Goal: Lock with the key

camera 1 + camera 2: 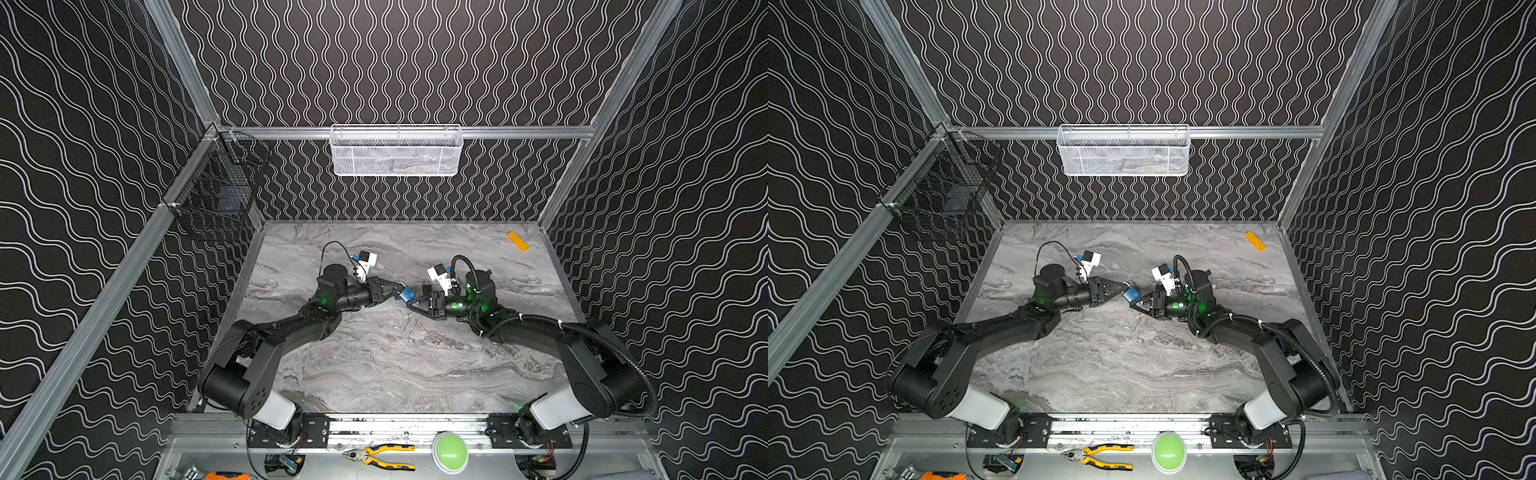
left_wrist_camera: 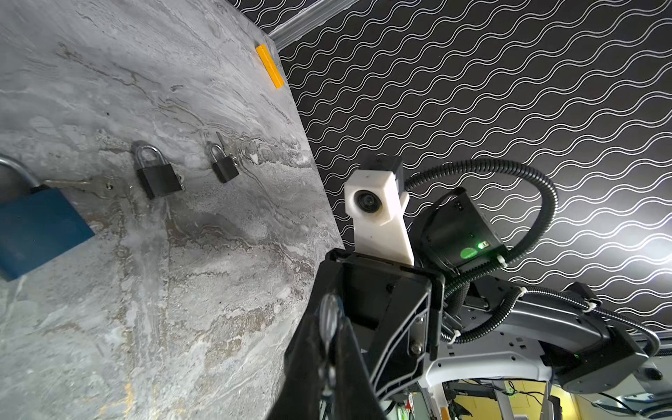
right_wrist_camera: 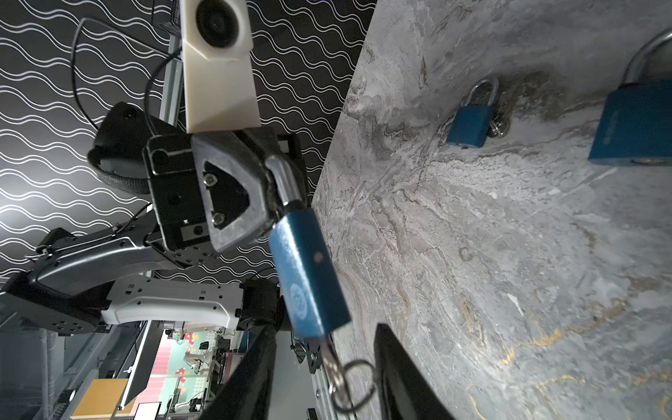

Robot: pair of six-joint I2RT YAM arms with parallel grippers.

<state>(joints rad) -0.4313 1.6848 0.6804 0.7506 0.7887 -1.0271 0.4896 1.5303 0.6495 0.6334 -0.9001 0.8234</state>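
The left arm and the right arm both stretch forward and low, elbows bent outward, with their forearms angled inward so the wrists face each other tip to tip. The left gripper is clamped tight on the shackle of the blue padlock. The right gripper sits just beside it, its black fingers standing apart and pressing on nothing.
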